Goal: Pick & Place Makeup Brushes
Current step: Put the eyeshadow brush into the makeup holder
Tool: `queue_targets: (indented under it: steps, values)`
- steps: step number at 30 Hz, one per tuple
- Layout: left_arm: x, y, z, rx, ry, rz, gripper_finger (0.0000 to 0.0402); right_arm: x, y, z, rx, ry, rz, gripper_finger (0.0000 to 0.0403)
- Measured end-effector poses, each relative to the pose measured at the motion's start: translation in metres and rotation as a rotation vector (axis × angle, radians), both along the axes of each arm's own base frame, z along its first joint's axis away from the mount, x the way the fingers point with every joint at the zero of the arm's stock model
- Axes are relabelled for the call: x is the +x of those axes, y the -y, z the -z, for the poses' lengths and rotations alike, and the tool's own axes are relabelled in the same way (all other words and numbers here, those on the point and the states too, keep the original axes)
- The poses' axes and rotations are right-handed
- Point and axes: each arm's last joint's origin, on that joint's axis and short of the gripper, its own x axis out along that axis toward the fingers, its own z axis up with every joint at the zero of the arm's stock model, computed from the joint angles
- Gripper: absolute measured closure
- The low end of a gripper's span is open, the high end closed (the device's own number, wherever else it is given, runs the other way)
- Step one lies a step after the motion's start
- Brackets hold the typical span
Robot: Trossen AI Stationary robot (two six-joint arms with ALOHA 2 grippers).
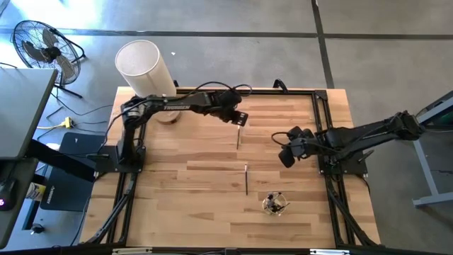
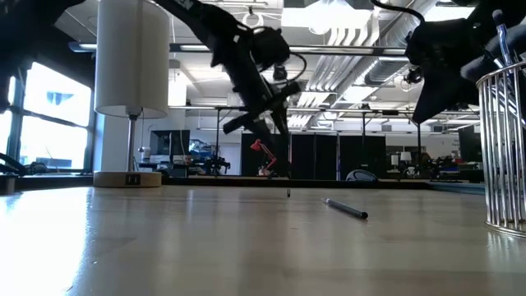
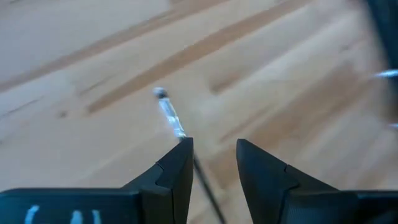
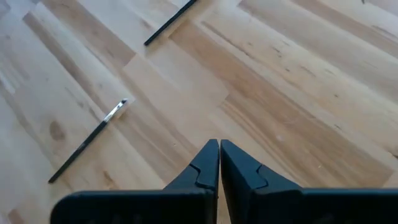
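One makeup brush (image 1: 239, 137) lies flat below my left gripper (image 1: 241, 120) on the far middle of the table. It shows as a small dark stub in the low view, and its silver ferrule (image 3: 169, 115) points away from the wrist. The left gripper (image 3: 214, 149) is open. A second brush (image 1: 245, 178) (image 2: 345, 209) (image 4: 90, 140) lies flat on the wood. Several more stand in a wire cup (image 1: 274, 203) (image 2: 503, 148). My right gripper (image 1: 287, 152) (image 4: 219, 149) hovers shut over the table's right middle, holding nothing. My left gripper comes from above with its fingers still high over the brush's dark handle (image 3: 202, 177). The handle lies well below the fingertips, touching neither. The ferrule end (image 2: 288, 194) is at the table surface.
A white cylinder lamp (image 1: 145, 67) (image 2: 131, 57) stands at the table's far left corner, behind the left arm. A black frame (image 1: 322, 120) runs along the table edges. Bare wood (image 1: 191, 198) lies between the second brush and the near left side.
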Motion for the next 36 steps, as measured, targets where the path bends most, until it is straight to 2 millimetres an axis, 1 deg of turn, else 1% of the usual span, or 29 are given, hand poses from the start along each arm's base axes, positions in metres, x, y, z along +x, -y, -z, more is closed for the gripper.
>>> queue_targets:
  steps: [5,8,13,17,20,25,29,32,36]
  values:
    - [0.008,-0.015,0.015,0.019,-0.074,0.008,0.028,0.001,0.005,0.0,-0.008,0.0,0.013,0.0401]
    - [0.012,-0.015,0.023,0.006,-0.122,0.017,0.028,0.001,0.007,0.0,-0.006,0.002,0.026,0.0398]
    - [0.022,-0.016,0.039,0.038,-0.159,0.021,0.028,0.001,0.008,0.0,-0.003,0.004,0.032,0.0398]
    - [0.029,-0.017,0.045,0.064,-0.168,0.01,0.028,0.002,0.008,-0.001,-0.002,0.016,0.033,0.0401]
    - [0.031,-0.014,0.052,0.099,-0.222,0.017,0.028,0.003,0.008,-0.001,-0.001,0.024,0.034,0.0398]
    - [0.035,-0.009,0.052,0.161,-0.242,0.007,0.028,0.003,0.008,-0.002,-0.001,0.026,0.035,0.0398]
    - [0.035,-0.009,0.053,0.171,-0.245,0.0,0.028,0.003,0.008,-0.002,-0.002,0.026,0.034,0.0401]
    - [0.035,-0.01,0.053,0.16,-0.244,0.002,0.028,0.003,0.008,-0.002,-0.006,0.026,0.035,0.0398]
    - [0.036,-0.007,0.053,0.108,-0.211,0.046,0.028,0.003,0.008,-0.002,-0.01,0.026,0.035,0.0397]
